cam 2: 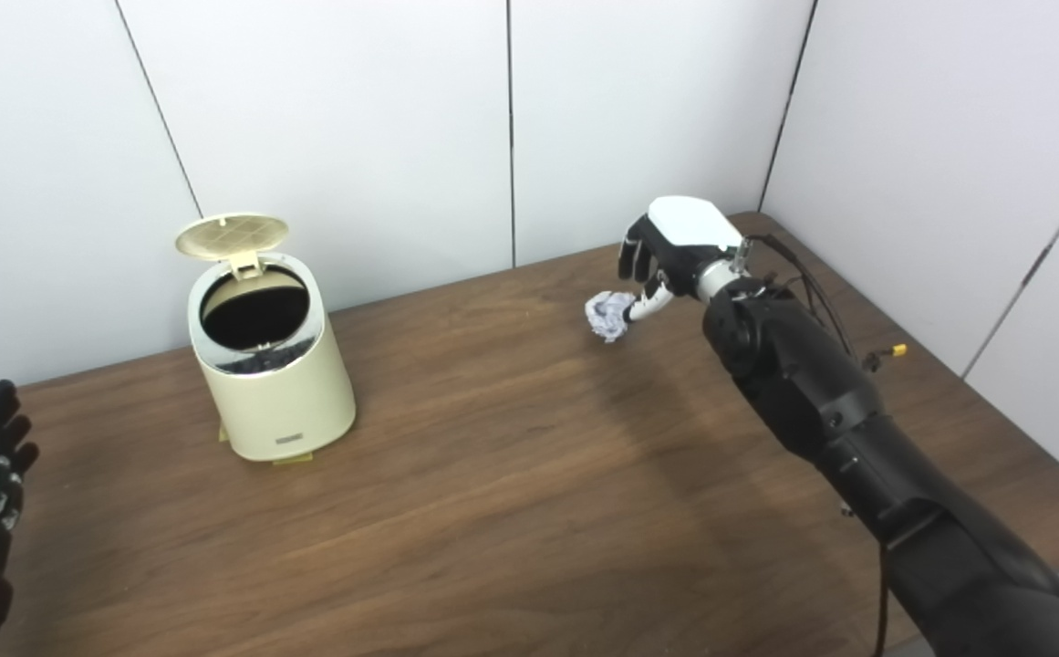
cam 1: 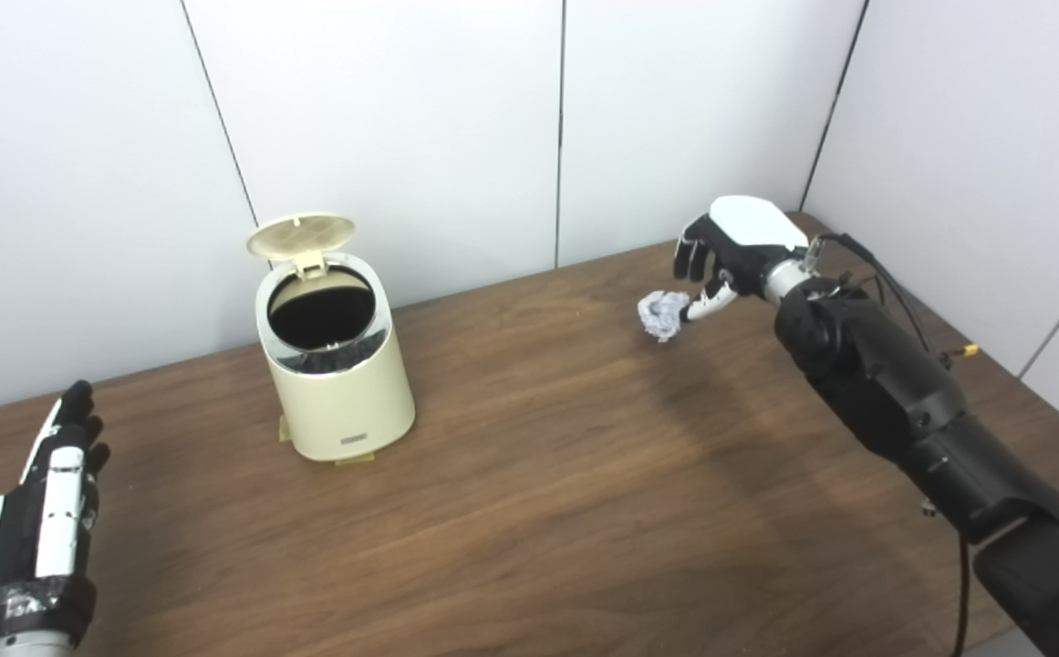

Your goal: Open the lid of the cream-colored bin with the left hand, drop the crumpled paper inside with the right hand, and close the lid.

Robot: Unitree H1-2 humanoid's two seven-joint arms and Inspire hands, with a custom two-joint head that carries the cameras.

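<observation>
Your right hand point(cam 1: 734, 246) is at the crumpled paper point(cam 1: 663, 314), which lies on the desk point(cam 1: 538, 474) just below and to the left of its fingers point(cam 1: 693, 258). They are curled but apart; only the thumb tip appears to touch the paper, with no grip evident. The cream-colored bin point(cam 1: 336, 365) stands well to the left, lid point(cam 1: 301, 234) upright. Your left hand point(cam 1: 41, 520) rests open, holding nothing, well short of the bin.

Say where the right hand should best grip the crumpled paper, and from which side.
Grip the crumpled paper across its middle, coming from above and the right, where the right hand hangs open beside it. It is a small irregular wad lying on the table, with no handle.
</observation>
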